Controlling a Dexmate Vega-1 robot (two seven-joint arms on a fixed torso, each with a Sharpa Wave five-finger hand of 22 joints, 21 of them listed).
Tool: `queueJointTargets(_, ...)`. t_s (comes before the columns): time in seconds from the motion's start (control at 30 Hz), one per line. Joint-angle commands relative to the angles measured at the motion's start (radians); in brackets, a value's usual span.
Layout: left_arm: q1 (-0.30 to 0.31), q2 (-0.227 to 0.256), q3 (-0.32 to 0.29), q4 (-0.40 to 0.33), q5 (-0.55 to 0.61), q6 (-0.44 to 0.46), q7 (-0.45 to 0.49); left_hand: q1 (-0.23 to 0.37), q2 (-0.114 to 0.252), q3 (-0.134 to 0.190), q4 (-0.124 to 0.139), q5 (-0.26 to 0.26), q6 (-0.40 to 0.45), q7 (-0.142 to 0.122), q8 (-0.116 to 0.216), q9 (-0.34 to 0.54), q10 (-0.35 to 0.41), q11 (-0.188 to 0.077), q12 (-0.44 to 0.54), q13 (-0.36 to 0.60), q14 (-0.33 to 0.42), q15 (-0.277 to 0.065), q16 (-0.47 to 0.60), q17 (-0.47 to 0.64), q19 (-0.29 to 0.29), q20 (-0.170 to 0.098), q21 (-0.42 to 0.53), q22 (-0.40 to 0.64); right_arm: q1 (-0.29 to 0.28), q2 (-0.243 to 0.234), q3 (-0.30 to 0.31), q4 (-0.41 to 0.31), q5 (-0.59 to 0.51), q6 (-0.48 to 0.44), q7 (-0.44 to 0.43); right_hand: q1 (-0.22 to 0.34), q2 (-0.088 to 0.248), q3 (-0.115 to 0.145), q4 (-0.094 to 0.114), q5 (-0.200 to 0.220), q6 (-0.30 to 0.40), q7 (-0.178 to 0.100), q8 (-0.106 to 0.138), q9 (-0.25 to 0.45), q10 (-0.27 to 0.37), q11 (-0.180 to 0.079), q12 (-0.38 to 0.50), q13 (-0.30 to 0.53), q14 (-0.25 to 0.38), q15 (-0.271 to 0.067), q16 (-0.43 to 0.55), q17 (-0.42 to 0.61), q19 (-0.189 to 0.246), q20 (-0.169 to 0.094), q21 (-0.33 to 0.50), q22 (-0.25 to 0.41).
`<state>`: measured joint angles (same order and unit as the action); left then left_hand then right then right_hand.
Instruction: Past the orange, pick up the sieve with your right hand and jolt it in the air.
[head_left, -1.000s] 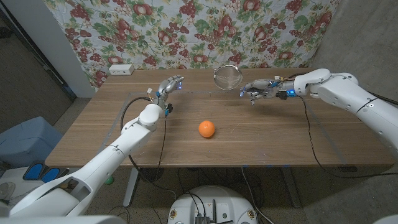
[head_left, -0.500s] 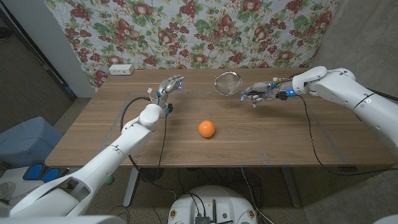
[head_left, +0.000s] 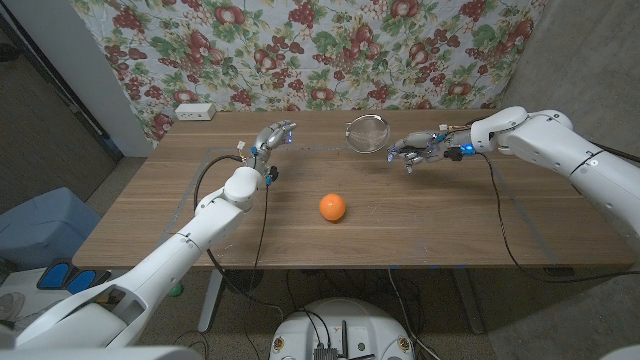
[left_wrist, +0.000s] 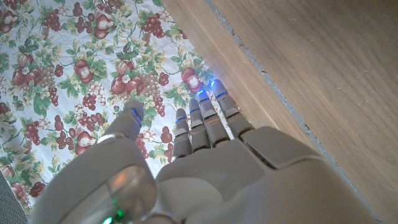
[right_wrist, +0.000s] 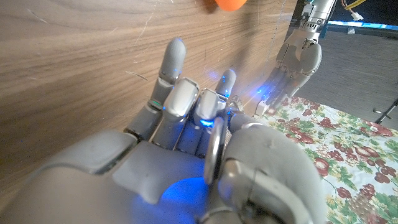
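A round metal sieve (head_left: 365, 132) hangs in the air over the far part of the table, beyond the orange (head_left: 333, 207). My right hand (head_left: 413, 150) grips its handle, just right of the mesh bowl. In the right wrist view the thin metal handle (right_wrist: 215, 151) runs between the thumb and curled fingers of my right hand (right_wrist: 199, 162), and the orange (right_wrist: 231, 3) shows at the picture's edge. My left hand (head_left: 272, 139) is raised over the table's far left part, fingers apart, holding nothing; the left wrist view shows my left hand (left_wrist: 199, 162) with fingers spread toward the cloth.
A white box (head_left: 194, 111) lies at the far left corner of the wooden table (head_left: 450, 225). A floral cloth (head_left: 320, 50) hangs right behind the table. Black cables trail from both arms across the tabletop. My left hand (right_wrist: 299, 58) shows across the table.
The sieve and my right hand dipped a little lower toward the table, then held still. The orange and left hand stayed put.
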<state>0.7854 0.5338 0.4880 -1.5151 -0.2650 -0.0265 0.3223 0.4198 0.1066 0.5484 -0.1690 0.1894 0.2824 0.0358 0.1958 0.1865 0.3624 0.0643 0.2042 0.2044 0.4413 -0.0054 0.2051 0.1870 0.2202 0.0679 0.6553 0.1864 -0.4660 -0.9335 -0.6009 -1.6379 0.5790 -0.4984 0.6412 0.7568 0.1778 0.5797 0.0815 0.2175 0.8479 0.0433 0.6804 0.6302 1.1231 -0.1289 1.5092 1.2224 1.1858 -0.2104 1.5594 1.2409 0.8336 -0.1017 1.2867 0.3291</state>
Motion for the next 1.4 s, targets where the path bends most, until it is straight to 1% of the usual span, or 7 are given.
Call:
queueJointTargets(0.03,0.002,0.002,-0.001,-0.006,0.002,0.002,0.002,-0.005,0.001,0.01,0.001,0.009,0.011,-0.001,-0.001,0.003,0.008,0.001,0.003,0.002,0.003,0.004,0.002,0.003,0.004,0.002,-0.001,0.002,-0.048,0.008,0.048,0.025,0.045,0.107,0.001,0.006,0.0,0.008,0.0,-0.004,0.075,0.077,0.005,0.002,-0.053,-0.049,0.007,0.005,-0.002,-0.001,0.004,0.001,-0.006,-0.027,0.008,-0.002)
queueJointTargets(0.27,0.003,0.001,-0.002,-0.005,0.001,0.001,0.002,-0.007,0.001,0.012,0.002,0.009,0.011,-0.001,-0.001,0.003,0.008,0.003,0.003,0.001,0.003,0.004,0.002,0.003,0.005,0.002,-0.001,0.002,-0.119,0.026,0.113,0.043,0.097,0.235,-0.034,0.004,-0.001,0.007,0.001,-0.004,0.072,0.076,0.006,0.001,-0.056,-0.047,0.01,0.007,-0.004,0.0,0.003,0.001,-0.017,-0.029,0.011,-0.002)
queueJointTargets(0.43,0.004,0.001,-0.002,-0.005,0.003,0.001,0.005,-0.008,0.001,0.013,0.001,0.009,0.012,-0.001,-0.001,0.003,0.008,0.003,0.003,0.001,0.003,0.004,0.002,0.002,0.005,0.002,-0.002,0.003,-0.165,0.045,0.155,0.057,0.135,0.31,-0.06,0.0,-0.004,0.005,0.004,-0.004,0.068,0.069,0.007,0.001,-0.06,-0.048,0.011,0.005,-0.009,0.0,0.003,0.002,-0.025,-0.033,0.019,-0.002)
queueJointTargets(0.53,0.003,0.001,-0.003,-0.004,0.001,0.001,0.003,-0.008,0.001,0.014,0.001,0.009,0.012,-0.001,-0.001,0.003,0.009,0.002,0.004,0.001,0.003,0.003,0.002,0.002,0.005,0.002,-0.002,0.003,-0.181,0.057,0.169,0.071,0.155,0.344,-0.058,-0.001,-0.004,0.004,0.005,-0.004,0.067,0.07,0.006,-0.001,-0.061,-0.047,0.013,0.006,-0.011,0.0,0.003,0.002,-0.028,-0.034,0.022,-0.002)
queueJointTargets(0.63,0.001,0.0,-0.002,0.0,0.002,-0.001,0.002,-0.009,0.001,0.015,0.001,0.009,0.012,-0.001,-0.001,0.003,0.008,0.002,0.003,0.001,0.003,0.003,0.002,0.002,0.005,0.002,-0.002,0.003,-0.186,0.058,0.174,0.072,0.16,0.353,-0.064,-0.002,-0.005,0.004,0.005,-0.004,0.068,0.07,0.007,-0.002,-0.063,-0.048,0.012,0.005,-0.012,-0.001,0.003,0.002,-0.03,-0.035,0.026,-0.002)
queueJointTargets(0.93,-0.005,-0.003,-0.002,0.01,0.001,-0.005,-0.001,-0.01,0.0,0.017,0.0,0.009,0.012,0.0,-0.001,0.003,0.009,0.004,0.004,0.0,0.003,0.004,0.002,0.002,0.006,0.002,-0.003,0.003,-0.178,0.06,0.167,0.077,0.158,0.349,-0.063,-0.004,-0.005,0.004,0.007,-0.003,0.068,0.068,0.009,-0.003,-0.066,-0.05,0.012,0.003,-0.015,-0.001,0.003,0.002,-0.034,-0.035,0.032,-0.008)
queueJointTargets(1.4,-0.02,-0.007,0.002,0.03,0.0,-0.006,-0.008,-0.011,0.0,0.021,-0.001,0.009,0.012,0.0,-0.002,0.003,0.008,0.003,0.003,0.0,0.004,0.004,0.002,0.001,0.006,0.002,-0.005,0.003,-0.146,0.068,0.144,0.101,0.144,0.33,-0.042,-0.007,-0.005,0.003,0.007,-0.001,0.071,0.067,0.014,-0.009,-0.059,-0.055,0.01,-0.003,-0.016,-0.001,0.004,0.002,-0.036,-0.035,0.047,-0.02)
